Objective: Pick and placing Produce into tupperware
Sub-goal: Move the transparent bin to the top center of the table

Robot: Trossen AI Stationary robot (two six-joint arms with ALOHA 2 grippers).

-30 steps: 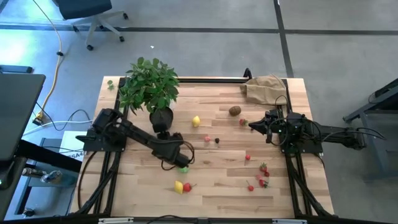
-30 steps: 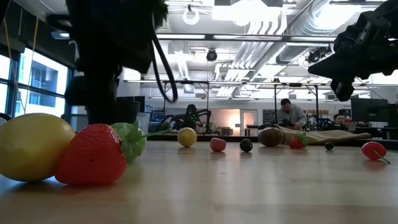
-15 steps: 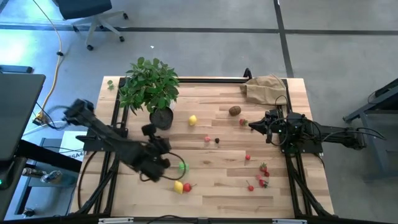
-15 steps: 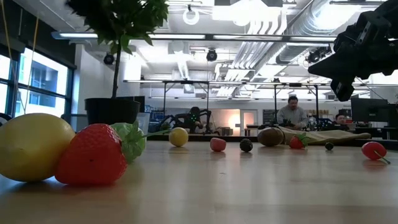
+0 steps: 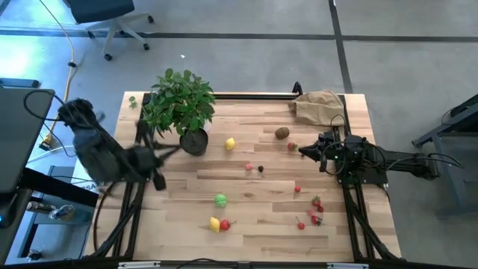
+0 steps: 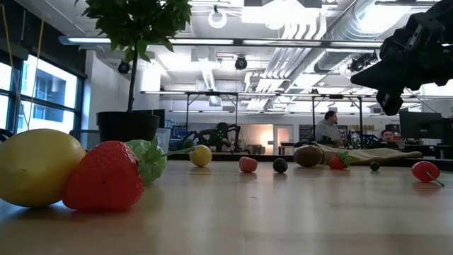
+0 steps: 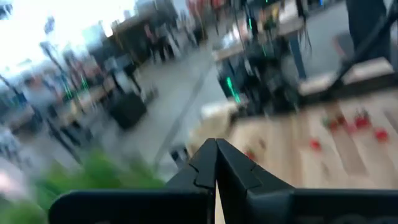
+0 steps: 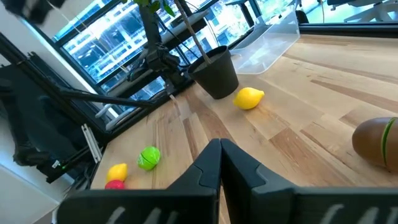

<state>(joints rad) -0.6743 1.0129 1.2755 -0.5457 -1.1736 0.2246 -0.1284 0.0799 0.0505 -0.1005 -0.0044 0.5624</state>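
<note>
The Produce lies scattered on the wooden table: a green round one, a lemon touching a strawberry, another lemon, a brown kiwi-like one and several red berries. A clear tub, the tupperware, stands beyond the plant pot in the right wrist view; leaves hide it from above. My left gripper is shut, raised above the table's left edge and pointing level across the table. My right gripper is shut at the right side, near a strawberry.
A leafy plant in a black pot stands at the far left. A tan cloth bag lies at the far right corner. Black frame rails run along both sides. The table's middle holds only small fruits.
My left gripper has risen from beside the plant pot and drawn back toward the table's left edge, tipping from pointing down to level, shut throughout. The green fruit stays on the table. The far lemon has rolled a little to the left.
</note>
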